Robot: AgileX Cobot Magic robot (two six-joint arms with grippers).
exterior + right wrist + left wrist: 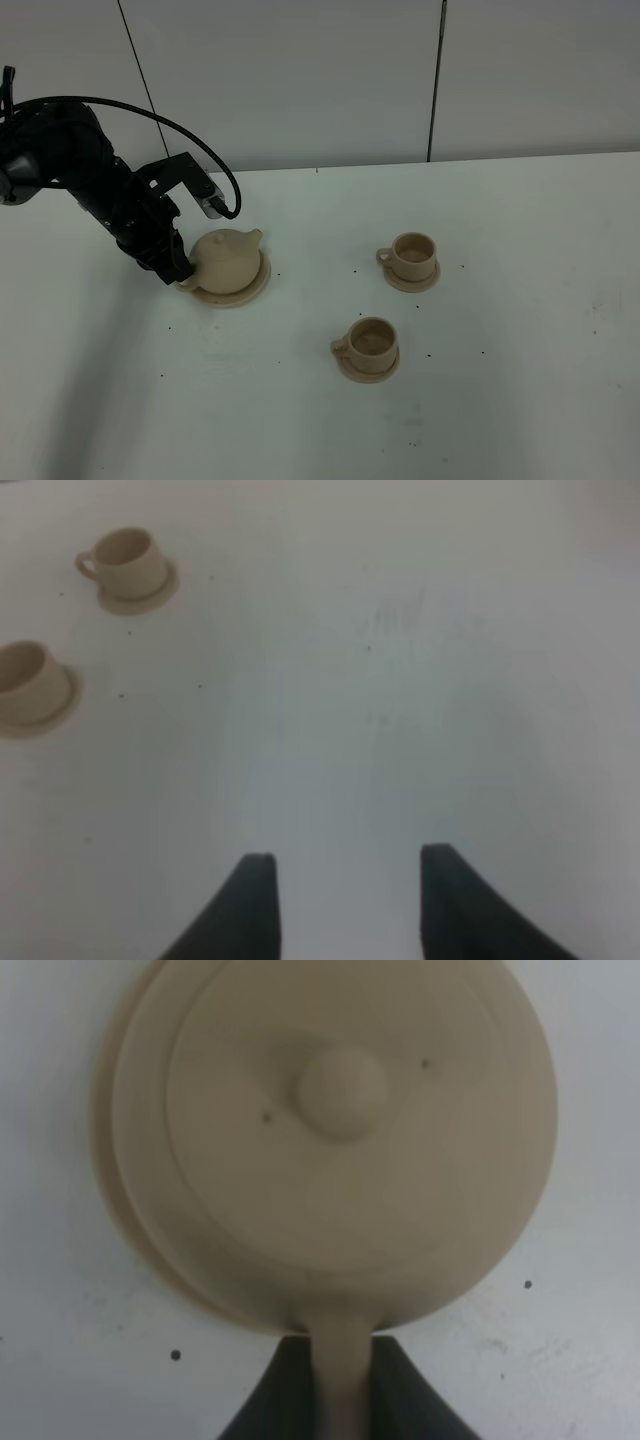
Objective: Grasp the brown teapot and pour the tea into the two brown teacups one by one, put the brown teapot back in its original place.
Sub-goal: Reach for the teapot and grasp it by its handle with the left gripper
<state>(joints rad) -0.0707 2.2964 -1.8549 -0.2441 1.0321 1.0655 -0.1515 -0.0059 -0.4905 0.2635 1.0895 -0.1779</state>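
- The left gripper (343, 1348) is closed on the loop handle (343, 1392) of the brown teapot (228, 258). The handle is pinched between both fingers (275, 1410), so the grip is judged centred.
- Directly ahead of the fingers, the teapot is seated on its large saucer (257, 289) with the lid knob (341, 1090) upright. A straight, level lift is advised so that the lid is not shed.
- Beyond the spout (256, 235), the closer teacup (371, 342) and then the further teacup (413, 255) are found, well apart from the pot. Slow tilting over each rim is called for.
- Farthest off, the right gripper (348, 865) is held open over the bare table (400, 680).
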